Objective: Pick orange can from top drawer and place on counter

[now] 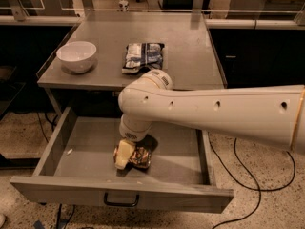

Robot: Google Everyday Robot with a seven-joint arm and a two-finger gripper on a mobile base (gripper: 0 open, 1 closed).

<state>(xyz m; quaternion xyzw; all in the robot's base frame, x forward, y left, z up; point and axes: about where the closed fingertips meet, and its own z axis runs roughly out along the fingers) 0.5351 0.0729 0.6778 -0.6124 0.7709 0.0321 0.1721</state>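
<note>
The top drawer [71,137] is pulled open below the counter [186,46]. The orange can [141,157], shiny and dented, lies on the drawer floor near its front middle. My gripper [126,153] reaches down into the drawer from the big white arm [209,113] and sits open over the can's left part. The arm's wrist hides part of the top of the can.
A white bowl [76,56] stands at the counter's left. A blue-and-white foil snack bag [143,56] lies at the counter's middle front. The drawer front has a dark bar handle [121,202]. Cables [248,175] run on the speckled floor at the right.
</note>
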